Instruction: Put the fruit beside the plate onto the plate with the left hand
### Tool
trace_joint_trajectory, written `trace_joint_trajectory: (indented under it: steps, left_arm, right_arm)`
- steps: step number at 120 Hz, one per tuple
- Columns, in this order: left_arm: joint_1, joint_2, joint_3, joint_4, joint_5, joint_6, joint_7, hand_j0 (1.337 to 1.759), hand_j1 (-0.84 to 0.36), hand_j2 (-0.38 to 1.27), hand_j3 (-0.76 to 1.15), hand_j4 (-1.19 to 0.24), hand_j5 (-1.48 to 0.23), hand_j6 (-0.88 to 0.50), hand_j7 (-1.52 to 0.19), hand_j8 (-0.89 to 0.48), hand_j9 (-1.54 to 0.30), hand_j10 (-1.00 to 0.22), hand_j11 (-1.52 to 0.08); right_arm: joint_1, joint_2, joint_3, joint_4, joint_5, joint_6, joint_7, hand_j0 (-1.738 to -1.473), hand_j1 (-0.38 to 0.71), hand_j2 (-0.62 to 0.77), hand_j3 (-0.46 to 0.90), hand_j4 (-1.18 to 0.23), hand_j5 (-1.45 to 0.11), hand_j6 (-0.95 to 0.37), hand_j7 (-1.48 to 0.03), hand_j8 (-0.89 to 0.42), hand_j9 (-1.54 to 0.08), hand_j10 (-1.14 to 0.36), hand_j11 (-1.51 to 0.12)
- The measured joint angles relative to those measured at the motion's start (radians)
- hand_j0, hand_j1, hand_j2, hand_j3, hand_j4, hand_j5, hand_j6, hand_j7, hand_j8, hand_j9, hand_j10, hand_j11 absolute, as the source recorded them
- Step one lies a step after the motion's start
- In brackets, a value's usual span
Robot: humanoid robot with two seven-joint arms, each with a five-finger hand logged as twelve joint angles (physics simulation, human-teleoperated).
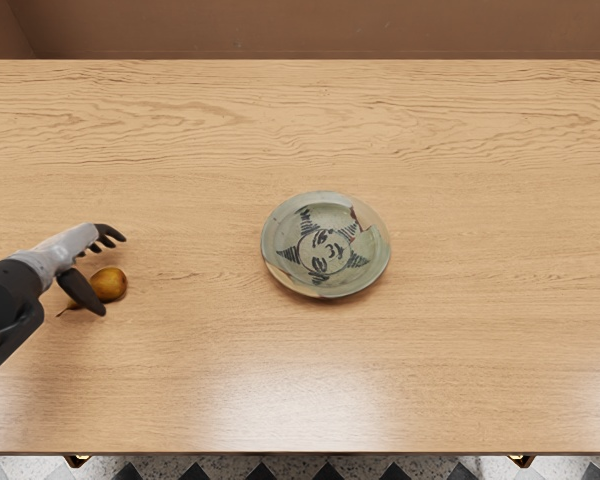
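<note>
Table (460, 140): plate (271, 245) at centre. Your left hand (78, 250) low by left edge, fingers spread, thumb in front of pear (109, 283), nothing gripped. Pear near left edge, well apart from plate. Expect light, firm, smooth, prone to roll; pinch fat belly, not stem.

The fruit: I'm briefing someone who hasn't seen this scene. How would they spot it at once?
On the wooden table, look well to the picture's left of the patterned plate near its middle. The fruit lies there right by the left hand. It is the only small, golden-brown, pear-like thing on the table.
</note>
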Motion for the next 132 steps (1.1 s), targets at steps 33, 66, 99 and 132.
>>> trace_joint_trajectory:
  steps: [33,66,99,132]
  left_arm:
    - [-0.001,-0.012,0.0,0.0,0.0,0.0,0.0,1.658,-0.03,0.07,0.0,-0.33,-0.42,-0.33,-0.42,-0.33,-0.42,-0.33,-0.42]
    - [-0.003,-0.014,0.0,0.0,-0.001,-0.001,0.0,1.658,-0.09,0.08,0.0,-0.38,-0.49,-0.38,-0.49,-0.38,-0.49,-0.38,-0.49]
    - [-0.002,-0.017,0.0,0.0,-0.003,-0.002,0.0,1.658,-0.17,0.1,0.0,-0.45,-0.59,-0.45,-0.58,-0.45,-0.58,-0.45,-0.58]
    - [-0.002,-0.017,0.0,0.0,-0.005,-0.003,0.0,1.657,-0.22,0.12,0.0,-0.5,-0.65,-0.5,-0.65,-0.5,-0.65,-0.5,-0.65]
  right_arm:
    - [0.0,0.0,0.0,0.0,0.0,0.0,0.0,-1.658,-0.35,0.0,0.0,0.0,0.0,0.0,0.0,0.0,0.0,0.0,0.0]
    - [0.0,0.0,0.0,0.0,0.0,0.0,0.0,-1.658,-0.35,0.0,0.0,0.0,0.0,0.0,0.0,0.0,0.0,0.0,0.0]
    - [0.0,0.0,0.0,0.0,0.0,0.0,0.0,-1.658,-0.35,0.0,0.0,0.0,0.0,0.0,0.0,0.0,0.0,0.0,0.0]
    - [0.0,0.0,0.0,0.0,0.0,0.0,0.0,-1.658,-0.35,0.0,0.0,0.0,0.0,0.0,0.0,0.0,0.0,0.0,0.0]
